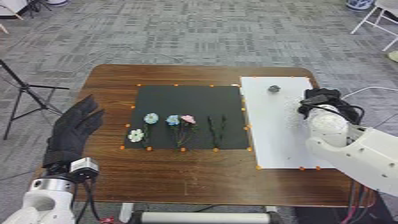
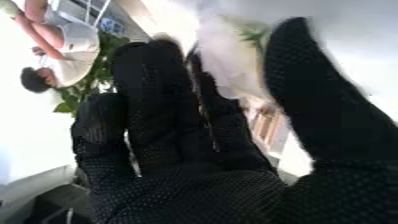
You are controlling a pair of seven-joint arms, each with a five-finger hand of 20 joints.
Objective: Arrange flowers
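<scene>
The left hand (image 1: 73, 131) is open over the table's left side, fingers straight, beside the black mat (image 1: 182, 95). At the white sheet's (image 1: 275, 125) right edge is the right hand (image 1: 322, 95); in the right wrist view the right hand (image 2: 200, 170) is closing around a white flower. On the mat lie a white flower (image 1: 136, 135), a pale blue flower (image 1: 151, 118), a blue flower (image 1: 173, 120), a pink flower (image 1: 187, 119) and thin green stems (image 1: 222, 131). A small dark grey object (image 1: 274, 89) sits on the sheet's far part.
Orange markers line the mat and sheet on the brown table (image 1: 204, 175). A black tripod (image 1: 28, 87) stands on the floor left of the table, and a white folding chair (image 1: 384, 22) at the far right. Leafy plants (image 2: 80, 95) show in the right wrist view.
</scene>
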